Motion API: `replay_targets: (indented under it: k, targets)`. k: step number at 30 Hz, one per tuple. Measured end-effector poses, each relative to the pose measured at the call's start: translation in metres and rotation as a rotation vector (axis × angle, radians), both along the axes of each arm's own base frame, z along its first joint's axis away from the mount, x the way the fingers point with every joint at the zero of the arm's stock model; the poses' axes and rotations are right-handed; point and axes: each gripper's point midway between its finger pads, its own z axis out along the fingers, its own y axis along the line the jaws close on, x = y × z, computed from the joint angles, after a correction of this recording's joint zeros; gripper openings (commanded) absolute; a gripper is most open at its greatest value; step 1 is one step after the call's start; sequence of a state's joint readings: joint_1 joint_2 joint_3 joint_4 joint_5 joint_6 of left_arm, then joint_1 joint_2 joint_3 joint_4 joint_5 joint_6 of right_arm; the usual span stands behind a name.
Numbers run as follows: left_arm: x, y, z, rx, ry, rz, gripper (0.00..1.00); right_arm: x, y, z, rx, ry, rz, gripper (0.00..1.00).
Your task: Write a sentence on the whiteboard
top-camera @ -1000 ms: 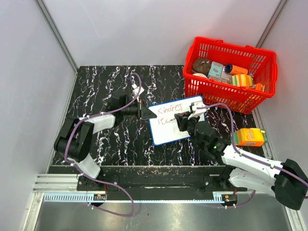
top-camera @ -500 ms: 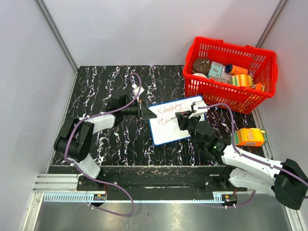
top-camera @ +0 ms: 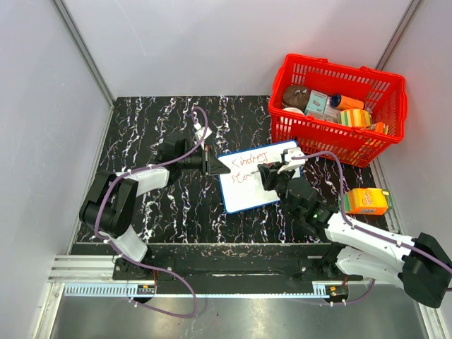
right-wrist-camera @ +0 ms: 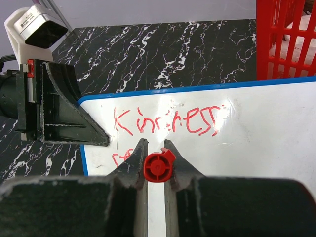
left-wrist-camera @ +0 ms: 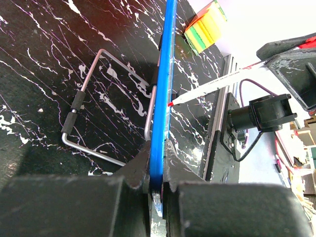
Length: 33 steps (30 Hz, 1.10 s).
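The whiteboard (top-camera: 263,182), white with a blue frame, lies slanted in the middle of the black marbled table. My left gripper (top-camera: 212,164) is shut on its left edge; the left wrist view shows the blue frame (left-wrist-camera: 165,94) edge-on between the jaws of that gripper (left-wrist-camera: 158,170). My right gripper (top-camera: 271,174) is shut on a red-capped marker (right-wrist-camera: 159,166), whose tip (left-wrist-camera: 170,104) touches the board. The sentence (right-wrist-camera: 168,122) reads roughly "Kindness" in red. A second line (right-wrist-camera: 120,158) begins below it and is partly hidden by my right gripper's fingers (right-wrist-camera: 138,158).
A red basket (top-camera: 337,141) with several packs stands at the back right, close to the board's far corner. An orange carton (top-camera: 367,201) lies right of my right arm. A wire stand (left-wrist-camera: 89,106) sits under the board.
My right gripper with the marker has hardly moved over the second line. The left gripper and the board have not moved.
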<state>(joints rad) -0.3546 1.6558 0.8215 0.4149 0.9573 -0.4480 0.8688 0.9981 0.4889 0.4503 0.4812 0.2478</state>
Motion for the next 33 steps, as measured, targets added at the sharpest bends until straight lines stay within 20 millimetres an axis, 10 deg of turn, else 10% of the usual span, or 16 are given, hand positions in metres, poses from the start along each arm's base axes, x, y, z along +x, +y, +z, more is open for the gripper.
replay_targets:
  k: [33]
  targets:
    - [0.000, -0.001, 0.000, 0.002, -0.007, -0.005, 0.00, -0.009, -0.009, 0.007, 0.019, 0.012, -0.004, 0.00]
